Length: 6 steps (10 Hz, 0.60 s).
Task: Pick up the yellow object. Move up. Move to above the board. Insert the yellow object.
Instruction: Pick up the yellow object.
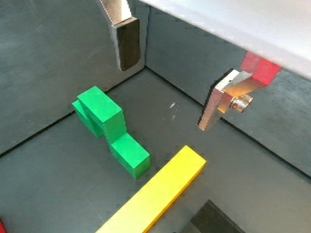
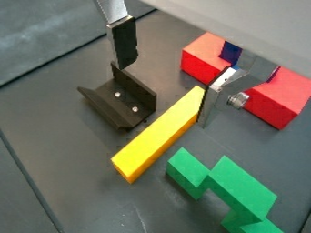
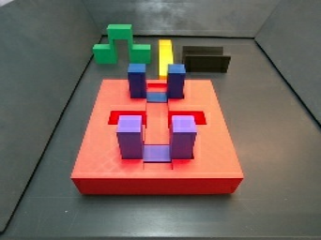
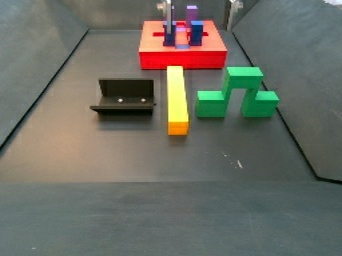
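Since the yellow bar (image 4: 177,99) lies flat on the dark floor with nothing pinching it, you are at the very first step, the pick-up. Nearest in a side view, it sits between the fixture (image 4: 127,98) and the green stepped block (image 4: 235,91), close beside both but touching neither, with its far end pointing at the red board (image 4: 185,46).

Your gripper (image 2: 163,68) hangs above the bar's near part with its fingers (image 1: 125,41) spread wide and nothing between them. To my eye the next move calls for a straight descent so the plates straddle the bar's narrow width before closing; keep clear of the fixture on one side.

Farther back, the board carries blue and purple U-shaped blocks (image 3: 157,137). In that view they screen none of the bar, and the arm itself shows only as slivers at the picture's edge, so its height above the bar is hard to judge. Which slot will take the bar, you cannot tell yet.
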### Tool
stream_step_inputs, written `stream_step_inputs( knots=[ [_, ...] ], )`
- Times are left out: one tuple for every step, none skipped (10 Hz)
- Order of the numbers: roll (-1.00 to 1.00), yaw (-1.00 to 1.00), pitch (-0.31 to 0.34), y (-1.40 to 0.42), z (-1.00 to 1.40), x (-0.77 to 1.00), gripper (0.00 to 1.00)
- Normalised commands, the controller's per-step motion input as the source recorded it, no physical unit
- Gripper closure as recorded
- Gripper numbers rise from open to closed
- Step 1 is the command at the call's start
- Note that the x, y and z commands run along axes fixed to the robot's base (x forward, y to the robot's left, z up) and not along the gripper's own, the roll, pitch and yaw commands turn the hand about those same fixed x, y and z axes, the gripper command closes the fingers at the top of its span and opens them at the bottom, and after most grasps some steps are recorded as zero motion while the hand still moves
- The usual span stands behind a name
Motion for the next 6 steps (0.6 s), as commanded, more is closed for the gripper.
stream_step_inputs(
  knots=[
    [0.00, -0.03, 0.000, -0.07, -0.07, 0.22, 0.00],
    [-0.02, -0.03, -0.089, -0.46, -0.33, 0.40, 0.00],
    [-0.03, -0.04, -0.140, -0.57, -0.46, 0.47, 0.00],
    [-0.06, -0.01, -0.154, -0.45, -0.57, 0.53, 0.00],
    [-0.06, 0.00, -0.210, -0.33, -0.67, 0.33, 0.00],
    [-0.02, 0.00, -0.203, -0.21, -0.74, 0.17, 0.00]
  ],
)
